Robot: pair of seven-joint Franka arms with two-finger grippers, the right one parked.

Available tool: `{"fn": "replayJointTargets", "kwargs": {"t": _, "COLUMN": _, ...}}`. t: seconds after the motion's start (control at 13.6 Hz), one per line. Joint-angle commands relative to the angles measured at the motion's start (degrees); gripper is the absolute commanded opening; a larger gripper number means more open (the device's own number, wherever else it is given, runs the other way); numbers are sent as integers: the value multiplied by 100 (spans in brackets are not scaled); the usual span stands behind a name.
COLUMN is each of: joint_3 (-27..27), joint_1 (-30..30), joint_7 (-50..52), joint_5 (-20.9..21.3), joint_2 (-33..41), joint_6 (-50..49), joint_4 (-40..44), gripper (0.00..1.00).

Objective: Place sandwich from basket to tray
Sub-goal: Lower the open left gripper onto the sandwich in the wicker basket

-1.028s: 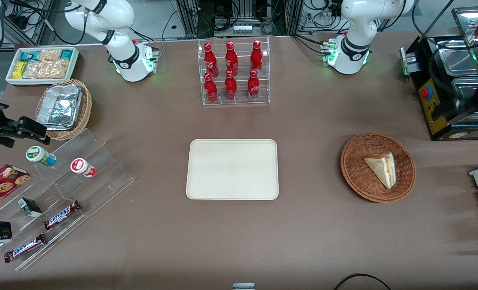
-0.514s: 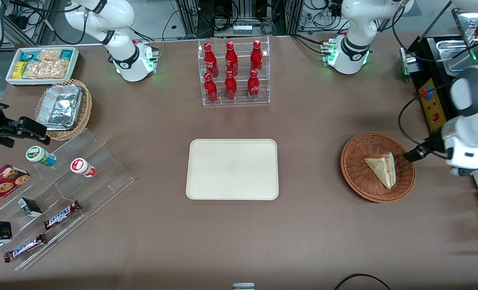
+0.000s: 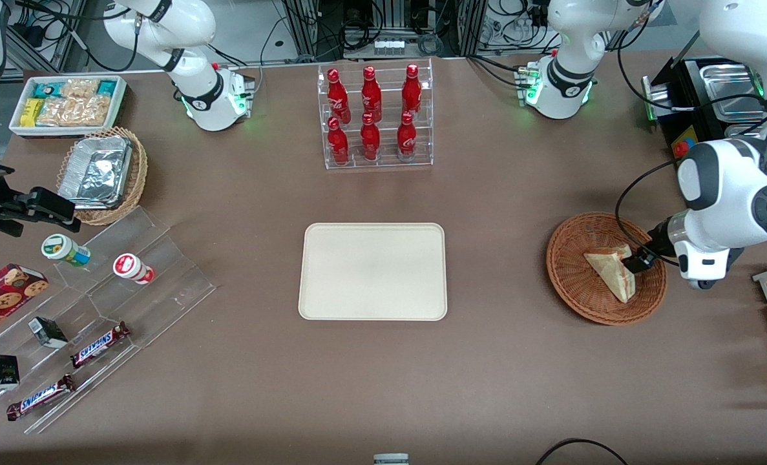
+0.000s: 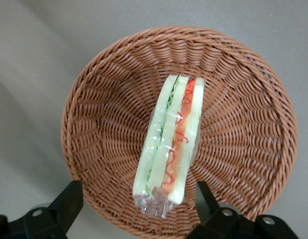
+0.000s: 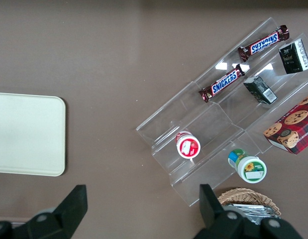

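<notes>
1. The gripper [image 4: 139,204] is positioned above the basket [image 3: 574,284], over the side of the sandwich toward the working arm's end of the table; its two fingers [image 4: 69,201] are spread wide apart and nothing is held between them.
2. In the left wrist view, the near end of the sandwich [image 4: 168,149] is seen lying in the gap between the spread fingers, with no contact visible.
3. The sandwich is found inside the basket, clear-wrapped, with its cut edge of red and green filling turned up toward the wrist camera.
4. In the front view, the sandwich [image 3: 609,271] is seen as a pale wedge lying near the middle of the basket, partly covered by the dark gripper [image 3: 635,263].
5. The tray [image 3: 373,271] is set flat on the table [image 3: 499,374], well apart from the basket, toward the parked arm's end; nothing is carried on it.
6. A clear rack of red bottles [image 3: 374,116] is placed farther from the front camera than the tray.
</notes>
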State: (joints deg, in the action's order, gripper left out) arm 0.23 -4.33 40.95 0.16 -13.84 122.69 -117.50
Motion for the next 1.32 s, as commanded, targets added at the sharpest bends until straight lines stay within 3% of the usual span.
{"fn": "replayJointTargets", "kwargs": {"t": 0.0, "joint_3": -5, "joint_1": 2, "joint_7": 291, "joint_5": -130, "joint_2": 48, "joint_6": 246, "joint_4": -150, "gripper": 100}}
{"fn": "replayJointTargets", "kwargs": {"t": 0.73, "joint_3": -40, "joint_1": 283, "joint_7": 142, "joint_5": -43, "joint_2": -497, "joint_6": 703, "joint_4": -141, "gripper": 100}}
{"fn": "replayJointTargets", "kwargs": {"t": 0.81, "joint_3": -40, "joint_1": 301, "joint_7": 141, "joint_5": -34, "joint_2": -514, "joint_6": 712, "joint_4": -115, "gripper": 91}}
{"fn": "replayJointTargets", "kwargs": {"t": 0.95, "joint_3": -32, "joint_1": 284, "joint_7": 89, "joint_5": 1, "joint_2": -506, "joint_6": 642, "joint_4": -36, "gripper": 48}}
{"fn": "replayJointTargets", "kwargs": {"t": 1.03, "joint_3": -23, "joint_1": 266, "joint_7": -51, "joint_5": 1, "joint_2": -506, "joint_6": 581, "joint_4": -1, "gripper": 36}}
{"fn": "replayJointTargets", "kwargs": {"t": 1.17, "joint_3": -5, "joint_1": 205, "joint_7": -280, "joint_5": 1, "joint_2": -488, "joint_6": 423, "joint_4": 69, "gripper": 19}}
{"fn": "replayJointTargets", "kwargs": {"t": 1.25, "joint_3": -5, "joint_1": 222, "joint_7": -272, "joint_5": 10, "joint_2": -471, "joint_6": 274, "joint_4": 148, "gripper": 16}}
